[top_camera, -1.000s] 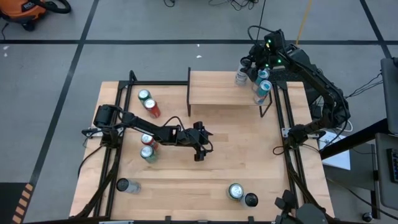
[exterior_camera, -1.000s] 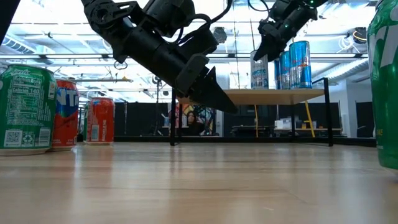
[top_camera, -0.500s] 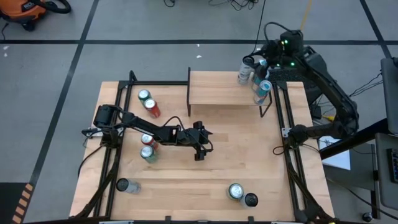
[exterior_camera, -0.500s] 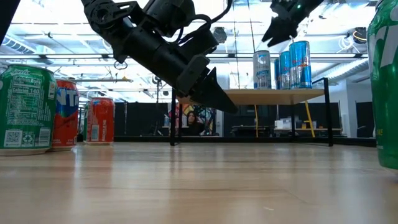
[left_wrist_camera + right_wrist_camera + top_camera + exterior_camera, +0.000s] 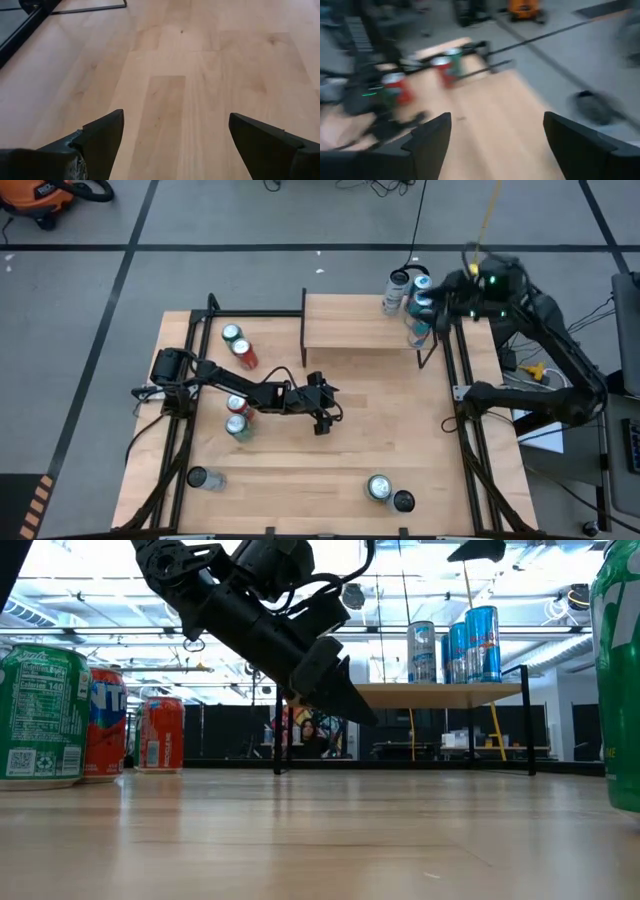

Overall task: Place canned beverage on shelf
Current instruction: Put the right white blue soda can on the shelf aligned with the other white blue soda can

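High view — right hand (image 5: 452,298), spread wide and empty, just beside cans (image 5: 420,315) on shelf (image 5: 350,322).

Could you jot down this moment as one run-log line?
right gripper: open, empty, beside shelf | four cans: on shelf | left gripper: open, above table

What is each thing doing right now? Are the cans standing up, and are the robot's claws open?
Shelf: stands on the table, cans at its right end.
Cans on the shelf: four, upright, close together.
Left gripper: open, empty, above bare table.
Right gripper: open, empty, beside the shelf cans.
Green can: upright on the table.
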Robot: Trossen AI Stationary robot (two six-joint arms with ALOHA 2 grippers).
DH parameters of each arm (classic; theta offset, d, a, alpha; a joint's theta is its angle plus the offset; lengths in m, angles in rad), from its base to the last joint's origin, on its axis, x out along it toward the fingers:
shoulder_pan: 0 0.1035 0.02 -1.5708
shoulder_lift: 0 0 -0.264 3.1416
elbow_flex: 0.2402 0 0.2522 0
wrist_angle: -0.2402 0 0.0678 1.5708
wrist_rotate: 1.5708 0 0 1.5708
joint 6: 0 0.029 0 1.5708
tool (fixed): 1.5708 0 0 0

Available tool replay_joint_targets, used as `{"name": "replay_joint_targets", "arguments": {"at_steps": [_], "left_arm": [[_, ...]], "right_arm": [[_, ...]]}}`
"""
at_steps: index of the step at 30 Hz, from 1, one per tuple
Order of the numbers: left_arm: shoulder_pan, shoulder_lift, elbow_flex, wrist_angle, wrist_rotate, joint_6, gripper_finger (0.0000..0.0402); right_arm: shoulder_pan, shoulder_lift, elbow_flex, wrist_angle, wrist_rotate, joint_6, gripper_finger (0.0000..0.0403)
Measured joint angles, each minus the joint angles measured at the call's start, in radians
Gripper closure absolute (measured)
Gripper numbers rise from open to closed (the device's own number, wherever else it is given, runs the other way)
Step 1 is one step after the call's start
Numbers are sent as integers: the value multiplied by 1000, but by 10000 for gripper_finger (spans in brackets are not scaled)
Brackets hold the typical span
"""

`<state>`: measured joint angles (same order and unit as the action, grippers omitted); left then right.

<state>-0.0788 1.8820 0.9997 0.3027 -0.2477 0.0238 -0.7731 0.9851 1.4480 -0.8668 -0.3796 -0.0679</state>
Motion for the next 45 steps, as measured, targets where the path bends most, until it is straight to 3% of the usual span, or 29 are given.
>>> {"name": "replay_joint_targets", "arguments": {"at_steps": [5, 9, 13, 19, 26, 29, 36, 45], "left_arm": [[-17, 0, 0, 2, -29, -32, 45], [-51, 0, 0, -10, -84, -44, 45], [-87, 0, 0, -37, -120, -44, 45], [-121, 0, 0, -72, -157, -45, 45], [-133, 0, 0, -70, -149, -50, 45], [-133, 0, 0, -70, -146, -132, 45], [-170, 0, 0, -68, -148, -314, 45], [-308, 0, 0, 171, -201, -305, 45]], "right_arm": [[185, -80, -148, 21, -8, 113, 126], [337, -147, -303, 121, 58, 213, 142], [486, -189, -409, 217, 135, 284, 150], [694, -197, -428, 250, 326, 329, 152], [967, -110, -428, 268, 494, 459, 152], [1105, -37, -428, 269, 569, 529, 152], [1391, 119, -428, 305, 645, 698, 152], [1612, 196, -427, 518, 649, 706, 152]]}}
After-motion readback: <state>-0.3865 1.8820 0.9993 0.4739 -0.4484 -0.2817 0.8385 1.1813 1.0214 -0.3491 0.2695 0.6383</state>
